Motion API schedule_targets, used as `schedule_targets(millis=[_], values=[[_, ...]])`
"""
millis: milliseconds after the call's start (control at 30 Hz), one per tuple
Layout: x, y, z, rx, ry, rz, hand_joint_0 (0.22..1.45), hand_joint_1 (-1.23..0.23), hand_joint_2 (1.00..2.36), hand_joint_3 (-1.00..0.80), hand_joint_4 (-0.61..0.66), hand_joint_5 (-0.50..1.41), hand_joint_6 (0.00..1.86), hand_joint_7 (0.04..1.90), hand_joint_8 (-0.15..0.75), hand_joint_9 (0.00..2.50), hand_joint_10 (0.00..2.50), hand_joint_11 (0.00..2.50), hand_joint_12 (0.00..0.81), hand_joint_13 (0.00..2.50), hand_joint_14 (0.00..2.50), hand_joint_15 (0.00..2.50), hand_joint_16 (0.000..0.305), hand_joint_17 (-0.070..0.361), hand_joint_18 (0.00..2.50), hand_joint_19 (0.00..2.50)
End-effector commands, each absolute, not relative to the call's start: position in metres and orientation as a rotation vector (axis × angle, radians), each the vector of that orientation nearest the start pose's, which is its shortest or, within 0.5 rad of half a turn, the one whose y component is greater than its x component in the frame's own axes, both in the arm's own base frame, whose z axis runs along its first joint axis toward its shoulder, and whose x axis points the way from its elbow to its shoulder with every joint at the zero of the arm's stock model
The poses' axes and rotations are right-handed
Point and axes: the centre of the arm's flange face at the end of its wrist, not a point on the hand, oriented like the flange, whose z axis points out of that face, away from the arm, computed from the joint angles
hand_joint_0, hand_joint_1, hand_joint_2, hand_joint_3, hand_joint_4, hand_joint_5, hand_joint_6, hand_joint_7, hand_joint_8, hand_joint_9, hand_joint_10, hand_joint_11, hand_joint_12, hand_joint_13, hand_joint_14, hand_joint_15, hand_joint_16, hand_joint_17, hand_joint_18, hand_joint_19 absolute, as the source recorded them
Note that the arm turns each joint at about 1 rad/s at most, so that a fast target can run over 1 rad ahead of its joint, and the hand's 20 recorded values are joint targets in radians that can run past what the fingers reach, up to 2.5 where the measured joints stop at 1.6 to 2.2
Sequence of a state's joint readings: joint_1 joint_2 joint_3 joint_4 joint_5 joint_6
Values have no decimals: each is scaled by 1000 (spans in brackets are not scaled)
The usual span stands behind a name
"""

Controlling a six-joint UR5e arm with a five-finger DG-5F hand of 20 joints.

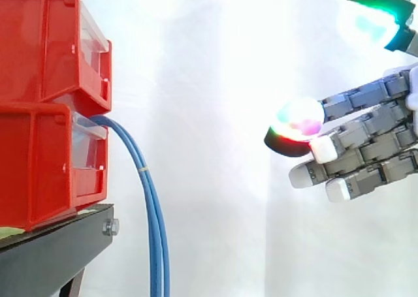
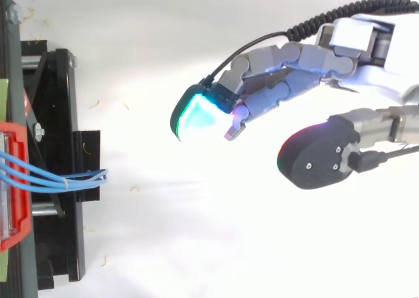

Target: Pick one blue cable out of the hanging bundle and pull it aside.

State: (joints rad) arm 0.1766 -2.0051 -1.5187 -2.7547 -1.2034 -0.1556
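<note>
A bundle of thin blue cables [image 1: 149,199] comes out of the lower red bin [image 1: 46,166], arches over and hangs straight down past the black stand [image 1: 59,251]. From above, the blue cables [image 2: 59,177] run right from the bin front and bend down past a small tie. My hand [image 1: 372,147] hovers well to the right of the bundle, apart from it, fingers stretched toward the cables and thumb spread. It is open and holds nothing. In the top view the hand [image 2: 308,65] points left with a cyan glowing fingertip [image 2: 196,114].
Two red bins are stacked, the upper bin [image 1: 52,42] above the lower, on the black stand [image 2: 59,147] at the left. A white curtain backs the scene. Open space lies between the cables and the hand.
</note>
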Motion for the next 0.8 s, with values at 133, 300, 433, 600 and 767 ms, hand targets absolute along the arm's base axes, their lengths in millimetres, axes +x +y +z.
schedule_targets(millis=[133, 300, 433, 600, 767], values=[[661, -48, 285, 1194, 1161, 921, 520, -442, 1008, -420, 348, -194, 502, 831, 317, 697, 10, 385, 370, 454, 4, 130, 56, 127, 482, 235], [668, -46, 269, 1191, 1151, 930, 520, -442, 1008, -419, 352, -193, 503, 834, 316, 701, 10, 383, 370, 458, 4, 131, 56, 127, 484, 241], [670, -45, 267, 1186, 1142, 924, 521, -442, 1008, -423, 349, -193, 502, 835, 316, 701, 12, 386, 371, 456, 5, 135, 56, 127, 483, 241], [670, -48, 265, 1196, 1120, 878, 507, -445, 1005, -438, 352, -193, 502, 834, 319, 698, 12, 380, 375, 448, 5, 141, 59, 132, 469, 245], [679, -46, 237, 1192, 1113, 872, 485, -445, 1004, -451, 345, -195, 502, 831, 318, 674, 10, 376, 383, 417, 4, 133, 63, 142, 456, 240]])
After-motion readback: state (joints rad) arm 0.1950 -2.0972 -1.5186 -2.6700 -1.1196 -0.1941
